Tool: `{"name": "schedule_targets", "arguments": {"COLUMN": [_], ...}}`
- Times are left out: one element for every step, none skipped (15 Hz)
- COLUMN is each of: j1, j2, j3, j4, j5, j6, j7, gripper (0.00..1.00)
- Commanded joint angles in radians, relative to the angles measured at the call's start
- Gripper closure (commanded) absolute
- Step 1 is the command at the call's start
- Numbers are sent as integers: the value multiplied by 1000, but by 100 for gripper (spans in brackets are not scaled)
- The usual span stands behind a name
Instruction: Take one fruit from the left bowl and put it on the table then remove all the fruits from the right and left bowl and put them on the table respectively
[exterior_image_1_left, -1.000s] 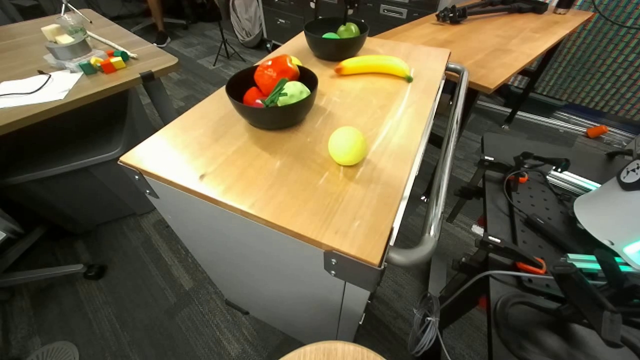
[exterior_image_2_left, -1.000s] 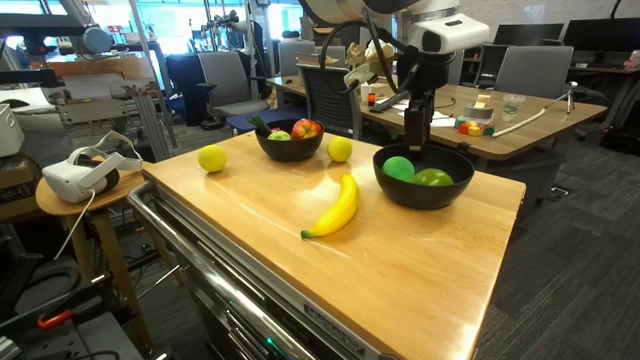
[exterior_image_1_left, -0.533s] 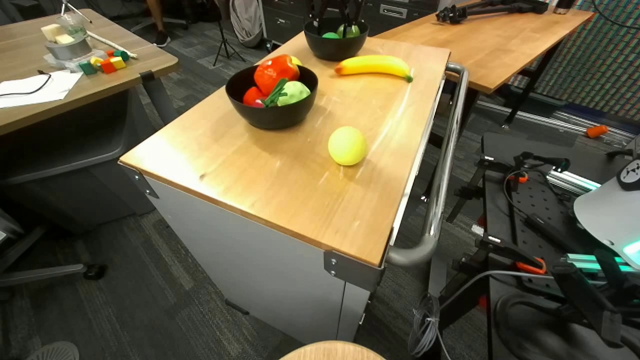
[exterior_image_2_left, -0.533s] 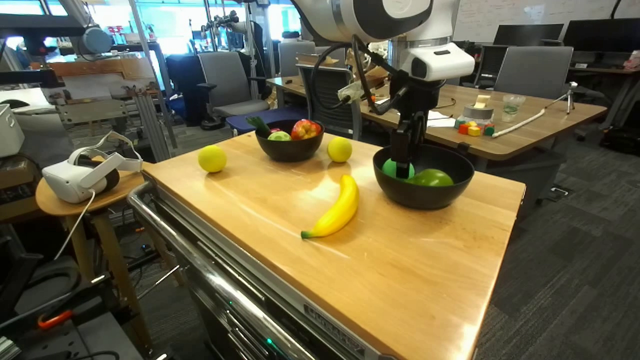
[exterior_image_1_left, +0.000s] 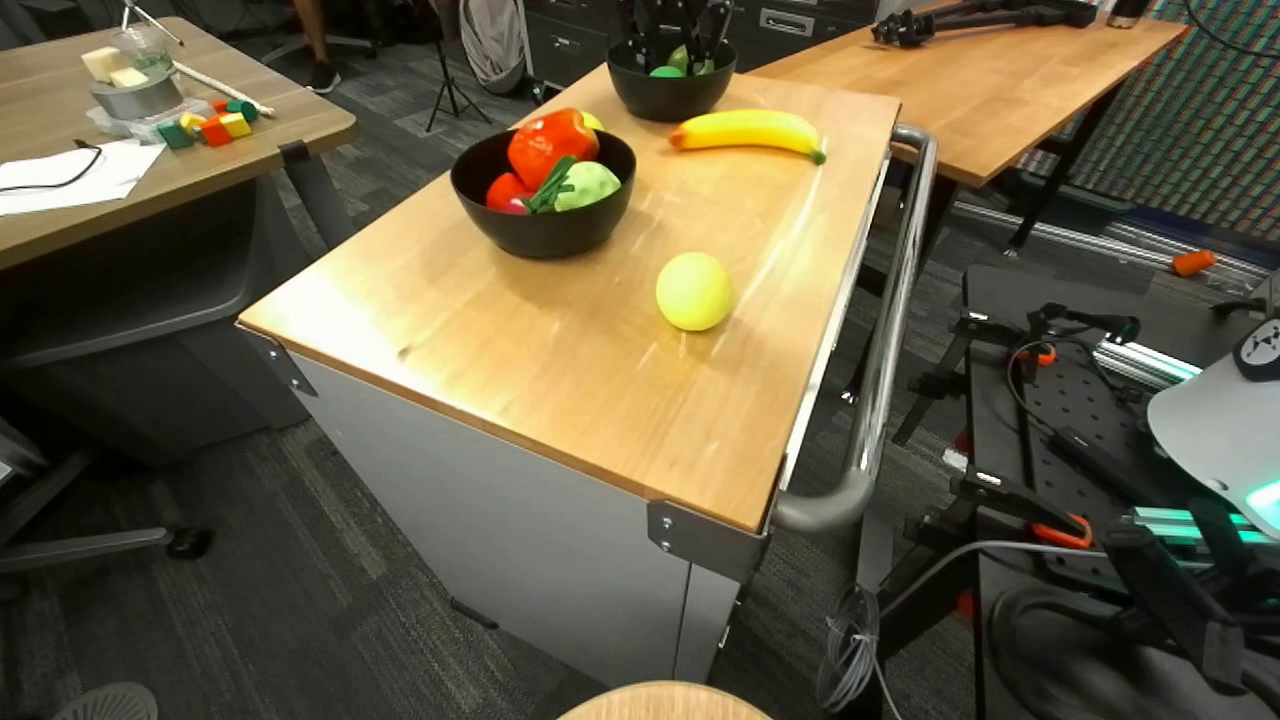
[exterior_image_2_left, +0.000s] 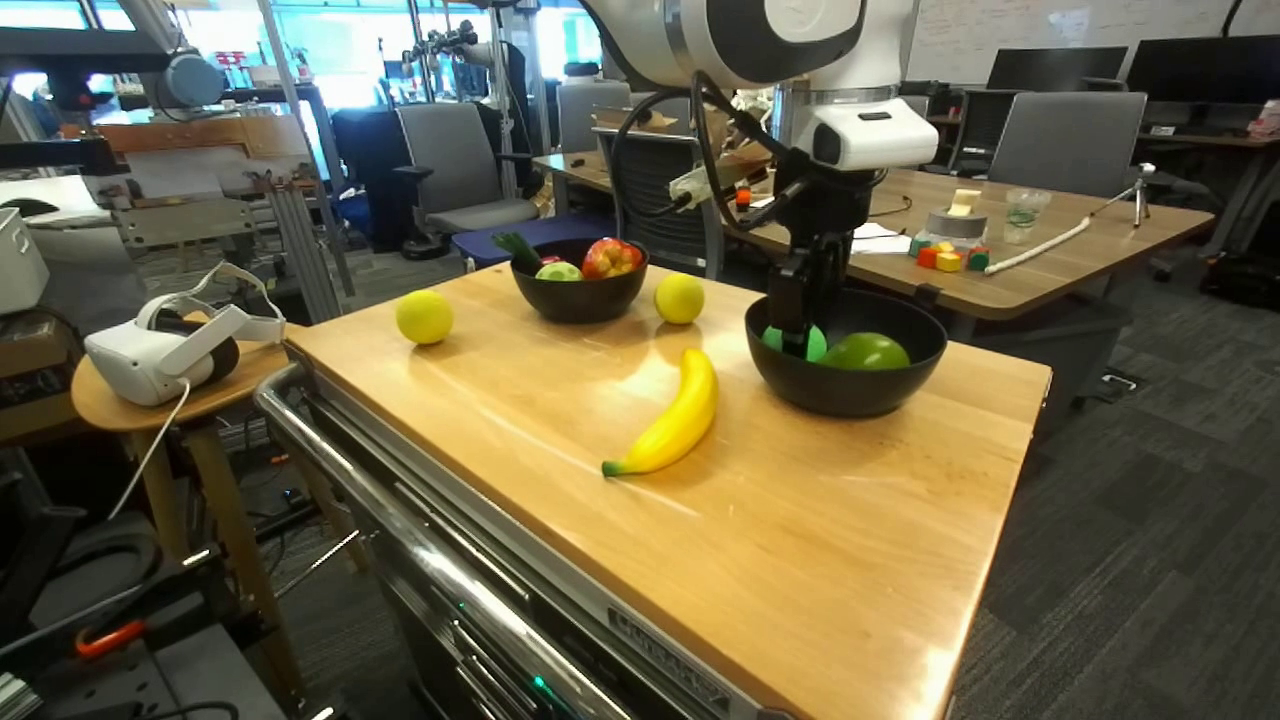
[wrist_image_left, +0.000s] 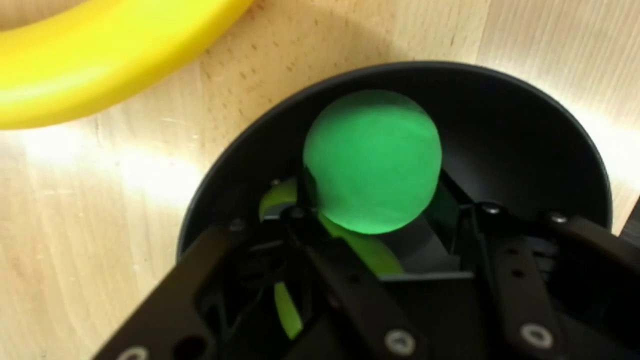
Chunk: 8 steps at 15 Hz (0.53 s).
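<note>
Grpr (wrist_image_left: 376, 194) down in black bowl (wrist_image_left: 520, 140), green fruit (wrist_image_left: 374, 155) betw. jaws.
Jaws mid-width; can't tell if firmly held. Fruit prob. light, matte, maybe foamy: pinch gently at widest pt., both sides; off-centre it may roll twd. olive-green fruit (exterior_image_2_left: 868, 352) just beside grpr.

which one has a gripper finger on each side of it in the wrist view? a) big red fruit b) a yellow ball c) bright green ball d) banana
c: the wrist view shows the bright green ball inside the black bowl, with the fingers on either side of it.
</note>
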Motion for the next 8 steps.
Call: {"name": "schedule_targets", "arguments": {"j1": [5, 16, 35, 53, 63, 66, 78, 91], "j2": [-30, -59, -107, -149, -195, -234, -281, -327], "j3": [-2, -7, -15, -21, -10, 6, 19, 33], "j4": [6, -3, -21, -39, -65, -80, -105, -129], "j5": [0, -21, -63, -105, -135, -149, -168, -182], "j6": [-11, -14, -37, -50, -72, -99, -118, -145], "j7": [22, 19, 8, 7, -22, -55, -77, -102], "gripper": [72, 74, 76, 76, 77, 77, 77, 77]}}
